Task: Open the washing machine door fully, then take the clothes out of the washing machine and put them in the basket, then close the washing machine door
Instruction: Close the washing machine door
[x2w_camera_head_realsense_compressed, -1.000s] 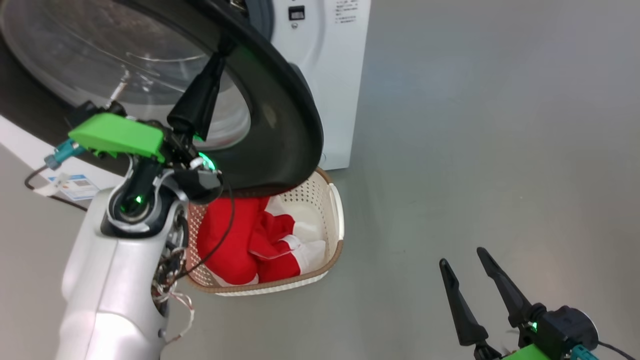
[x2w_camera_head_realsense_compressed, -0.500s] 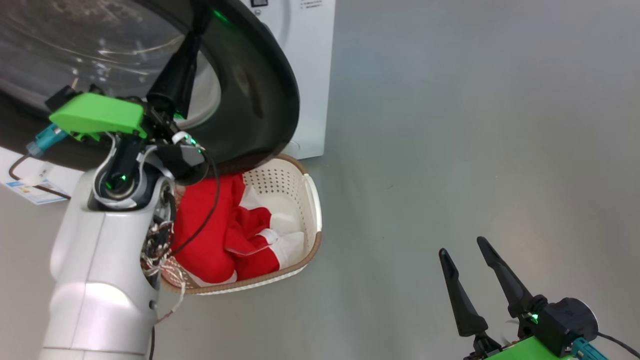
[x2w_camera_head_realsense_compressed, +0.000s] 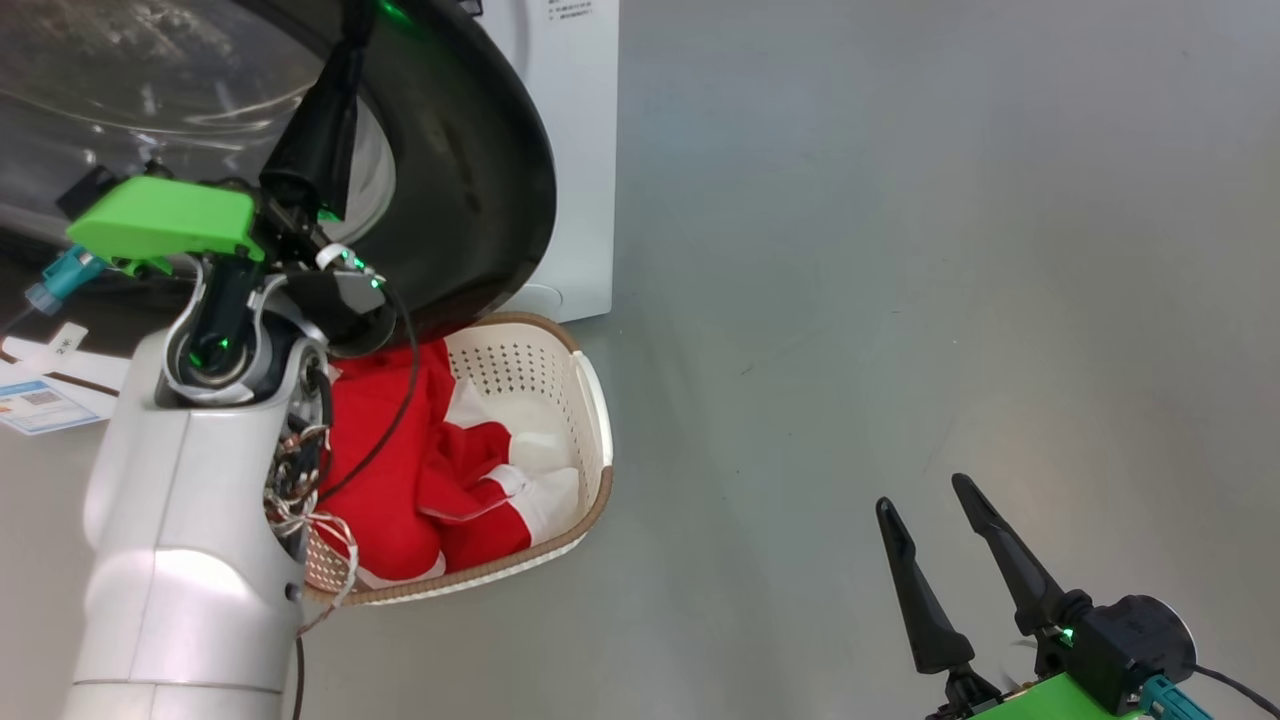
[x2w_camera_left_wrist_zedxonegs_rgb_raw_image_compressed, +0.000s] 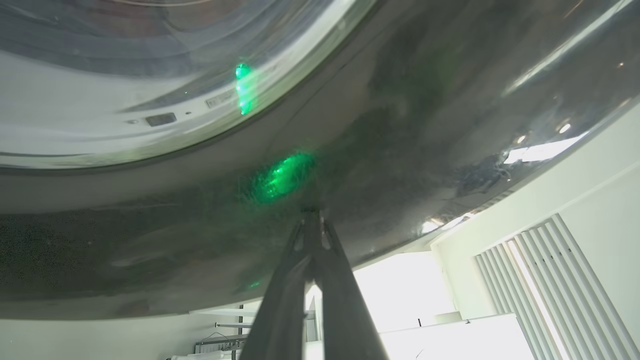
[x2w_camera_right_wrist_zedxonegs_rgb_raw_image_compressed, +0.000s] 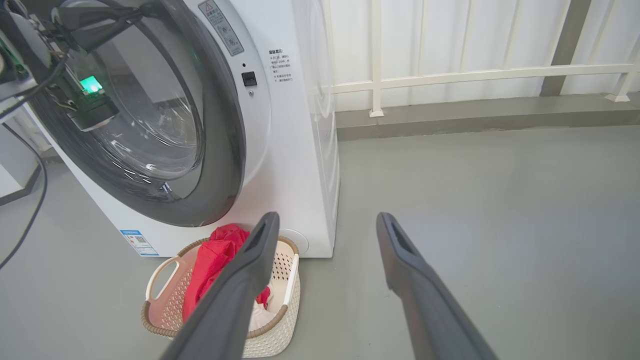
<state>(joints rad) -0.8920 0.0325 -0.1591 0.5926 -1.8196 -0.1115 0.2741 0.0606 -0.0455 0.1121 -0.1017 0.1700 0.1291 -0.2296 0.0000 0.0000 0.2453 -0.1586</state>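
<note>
Step in hand: closing the washing machine door (x2w_camera_head_realsense_compressed: 480, 210); judged the last stage of the task.
Left gripper (x2w_camera_left_wrist_zedxonegs_rgb_raw_image_compressed: 311, 216): fingers pressed together, nothing between them; the tip bears against the door's glossy black rim.
Right gripper (x2w_camera_head_realsense_compressed: 923, 495): fingers spread apart, empty, held over bare floor well away from the washing machine (x2w_camera_head_realsense_compressed: 580, 150).
Door position: partly swung in, standing at an angle to the cabinet front; not yet seated.
Clothes (x2w_camera_head_realsense_compressed: 400, 470): red and white fabric heaped inside the basket (x2w_camera_head_realsense_compressed: 598, 505).
Basket position: on the floor just before the machine's lower right corner, partly under the door's lower edge.
Change: the whole head view has shifted over the last second, so the camera has moved with the body. The rim appears about as far from the cabinet's right edge as before. The left fingers remain closed on the same rim zone.
Meaning: unloading appears done; the push is probably meant to carry the door inward.
Next move: opening the left gripper.
Risk: the fingertip may slide on the glossy rim.
</note>
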